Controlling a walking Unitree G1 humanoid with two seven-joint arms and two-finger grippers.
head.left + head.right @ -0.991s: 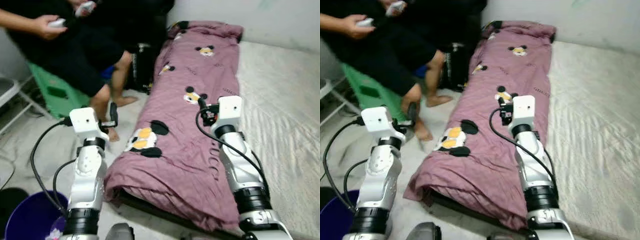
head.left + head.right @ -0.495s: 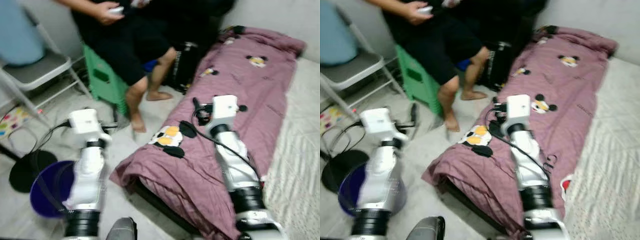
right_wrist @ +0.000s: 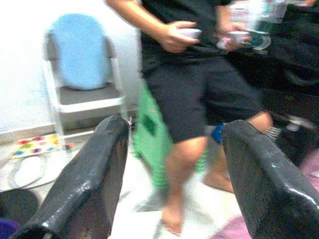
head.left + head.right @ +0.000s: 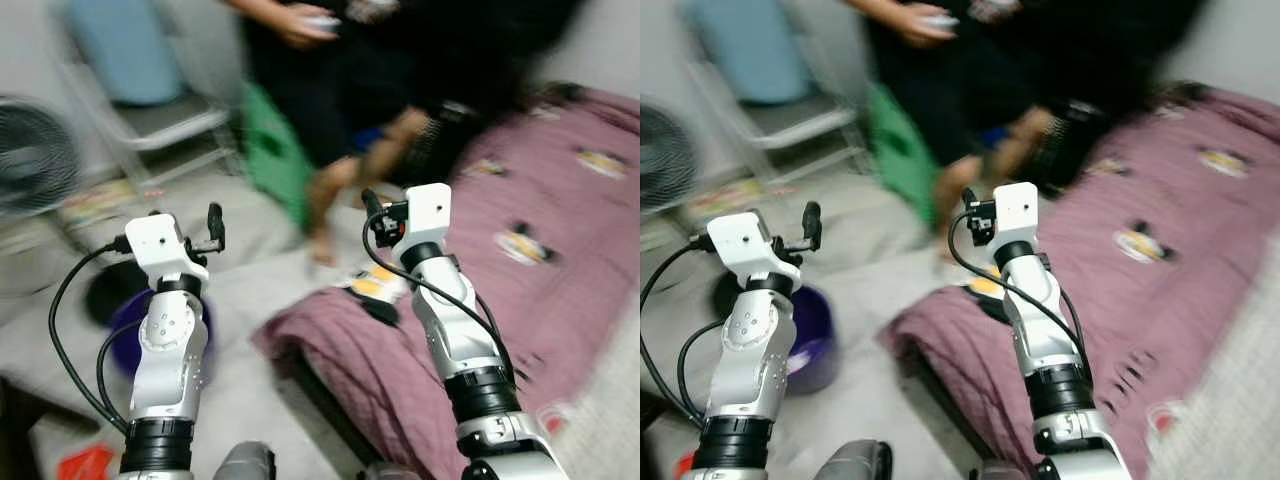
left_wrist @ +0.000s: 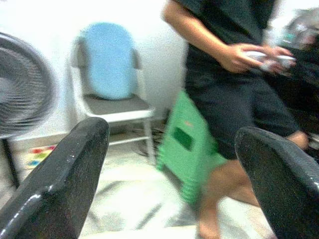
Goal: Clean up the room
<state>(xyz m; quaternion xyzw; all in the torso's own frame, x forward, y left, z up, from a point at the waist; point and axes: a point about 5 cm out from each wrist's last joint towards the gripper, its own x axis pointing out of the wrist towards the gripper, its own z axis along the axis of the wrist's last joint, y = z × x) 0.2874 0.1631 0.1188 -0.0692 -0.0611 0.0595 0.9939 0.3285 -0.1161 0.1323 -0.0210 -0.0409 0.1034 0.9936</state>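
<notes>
Both raised and empty: left gripper [image 5: 169,164] and right gripper [image 3: 172,169] with fingers spread wide. Round purple plastic bucket [image 4: 135,325] on the floor just behind the left forearm, likelier that arm's reach; purple cartoon-print quilt [image 4: 540,270] lies rightward of the bucket.

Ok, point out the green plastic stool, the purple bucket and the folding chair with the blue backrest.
Green plastic stool [image 5: 187,144]: left wrist view, on its slanted side panel.
Purple bucket [image 4: 812,340]: right eye view, on its outer wall.
Folding chair with blue backrest [image 3: 79,52]: right wrist view, on the blue back pad.
</notes>
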